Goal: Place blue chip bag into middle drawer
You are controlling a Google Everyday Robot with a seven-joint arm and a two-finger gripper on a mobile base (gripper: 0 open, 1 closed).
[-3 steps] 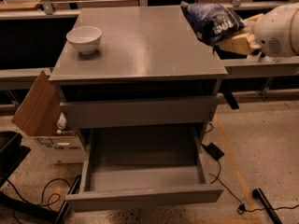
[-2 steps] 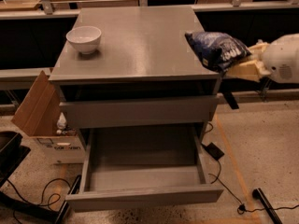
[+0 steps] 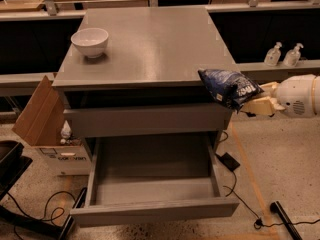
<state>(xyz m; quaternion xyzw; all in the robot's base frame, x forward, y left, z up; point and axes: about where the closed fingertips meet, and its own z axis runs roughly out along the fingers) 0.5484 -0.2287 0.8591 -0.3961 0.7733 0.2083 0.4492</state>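
Observation:
The blue chip bag (image 3: 228, 88) is a crinkly dark-blue foil bag with white print, held in the air at the cabinet's front right corner, level with the top edge. My gripper (image 3: 252, 102) reaches in from the right and is shut on the bag's right end. The middle drawer (image 3: 152, 189) is pulled out wide below and to the left of the bag; its grey tray holds nothing. The other grey drawer (image 3: 145, 120) above it shows only its closed front panel.
A white bowl (image 3: 90, 41) stands on the cabinet top (image 3: 150, 44) at the back left. A cardboard box (image 3: 42, 116) leans at the cabinet's left. Two pump bottles (image 3: 282, 54) stand on a ledge at right. Cables and a black adapter (image 3: 230, 161) lie on the floor.
My gripper has carried the blue chip bag down and forward, from above the cabinet top's right edge to its front right corner. The drawer and bowl have not moved.

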